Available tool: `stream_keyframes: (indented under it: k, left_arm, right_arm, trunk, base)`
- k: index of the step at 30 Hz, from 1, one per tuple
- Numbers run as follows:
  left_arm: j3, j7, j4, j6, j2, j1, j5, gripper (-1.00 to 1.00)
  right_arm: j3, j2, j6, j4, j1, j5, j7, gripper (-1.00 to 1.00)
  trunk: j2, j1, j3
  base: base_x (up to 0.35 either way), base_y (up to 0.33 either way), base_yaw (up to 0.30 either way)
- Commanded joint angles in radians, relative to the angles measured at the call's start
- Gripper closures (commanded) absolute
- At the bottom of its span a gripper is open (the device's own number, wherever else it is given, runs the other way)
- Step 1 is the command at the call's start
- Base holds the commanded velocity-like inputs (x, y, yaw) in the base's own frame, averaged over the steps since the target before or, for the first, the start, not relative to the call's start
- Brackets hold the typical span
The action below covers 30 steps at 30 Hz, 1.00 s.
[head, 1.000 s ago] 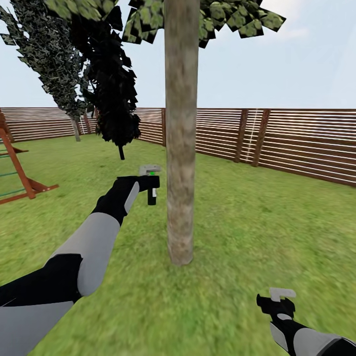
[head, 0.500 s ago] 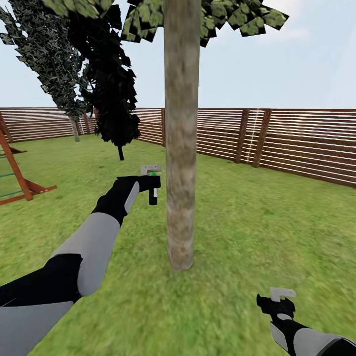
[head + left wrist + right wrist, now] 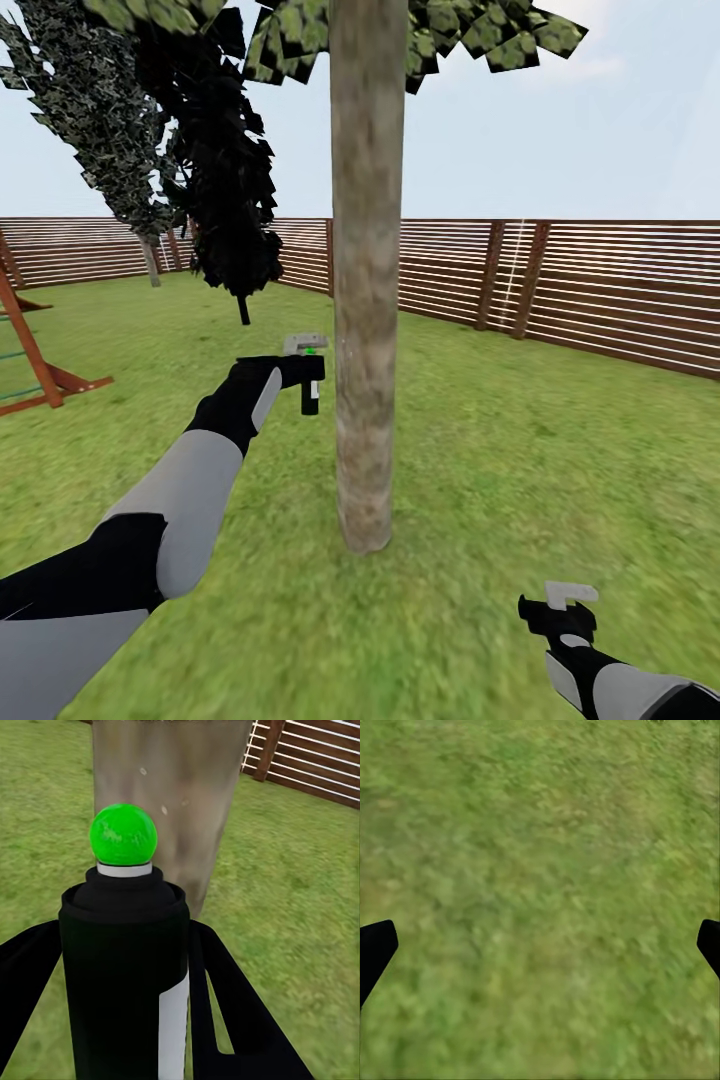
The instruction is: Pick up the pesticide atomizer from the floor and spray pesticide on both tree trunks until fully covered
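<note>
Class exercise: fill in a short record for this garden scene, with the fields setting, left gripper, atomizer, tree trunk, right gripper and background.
setting: green lawn bounded by a brown slat fence
left gripper: shut on the pesticide atomizer, held up beside the trunk
atomizer: black body, white label, green spot pointing at the trunk
tree trunk: thick, upright, grey-brown, right in front of the atomizer
right gripper: open, low over bare grass, holding nothing
background: dark narrow trees, wooden play frame
</note>
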Motion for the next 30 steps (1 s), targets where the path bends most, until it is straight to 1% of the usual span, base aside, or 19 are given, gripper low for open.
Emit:
stream_keyframes:
  k: [1,15,19,21,23,24,25,26,27,28,29,30]
  left_arm:
    - [0.000,0.000,0.000,0.000,0.000,0.000,0.000,1.00]
    - [-0.003,0.004,-0.007,0.000,0.000,0.000,0.001,1.00]
    - [-0.018,0.001,-0.025,0.013,0.000,0.000,0.002,1.00]
    - [-0.020,0.000,-0.075,0.076,0.000,0.000,0.002,1.00]
    - [-0.021,0.000,-0.137,0.166,0.000,-0.004,0.003,1.00]
    - [-0.021,0.000,-0.154,0.198,0.000,-0.020,0.003,1.00]
    - [-0.020,-0.001,-0.162,0.220,0.000,-0.039,0.010,1.00]
    - [-0.020,0.000,-0.164,0.236,0.000,-0.052,0.024,1.00]
    - [-0.020,0.000,-0.164,0.258,0.000,-0.069,0.046,1.00]
    - [-0.020,0.000,-0.162,0.299,0.000,-0.102,0.079,1.00]
    - [-0.020,0.000,-0.131,0.339,0.000,-0.162,0.104,1.00]
    - [-0.020,0.000,-0.092,0.353,0.000,-0.210,0.113,1.00]
  right_arm:
    - [0.000,0.000,0.000,0.000,0.000,0.000,0.000,-1.00]
    - [0.000,0.000,0.000,0.000,0.000,0.000,0.000,-1.00]
    - [0.000,0.000,0.001,0.000,0.000,0.001,0.000,-1.00]
    - [0.000,0.000,0.002,0.000,0.000,0.003,0.000,-1.00]
    - [0.000,0.000,0.003,0.001,0.000,0.003,0.000,-1.00]
    - [0.000,0.000,0.003,0.001,0.000,0.003,0.000,-1.00]
    - [0.000,0.000,0.003,0.001,0.000,0.003,0.001,-1.00]
    - [0.000,0.000,0.004,0.001,0.000,0.003,0.001,-1.00]
    - [0.000,0.000,0.005,0.001,0.000,0.003,0.001,-1.00]
    - [0.000,0.000,0.006,0.001,0.000,0.003,0.002,-1.00]
    - [0.000,0.001,0.006,0.001,0.000,0.003,0.002,-1.00]
    - [0.000,0.001,0.006,0.002,0.000,0.003,0.002,-1.00]
  trunk:
    - [0.000,0.000,0.000]
    - [0.000,0.000,0.000]
    - [0.000,0.000,0.000]
    - [0.000,0.000,0.000]
    - [0.000,0.000,0.000]
    - [0.000,0.000,0.000]
    - [0.000,0.000,0.000]
    - [0.000,0.000,0.000]
    - [0.000,0.000,0.000]
    - [0.000,0.000,0.000]
    - [0.000,0.000,0.000]
    - [0.000,0.000,0.000]
  base:
    - [0.043,-0.004,0.000]
    - [0.004,0.000,0.000]
    - [0.000,0.000,0.000]
    - [0.000,0.000,0.000]
    - [0.000,0.000,0.000]
    - [0.000,0.000,0.000]
    - [0.000,0.000,0.000]
    - [0.000,0.000,0.000]
    - [0.000,0.000,0.000]
    - [0.000,0.000,0.000]
    - [0.000,0.000,0.000]
    - [0.000,0.000,0.000]
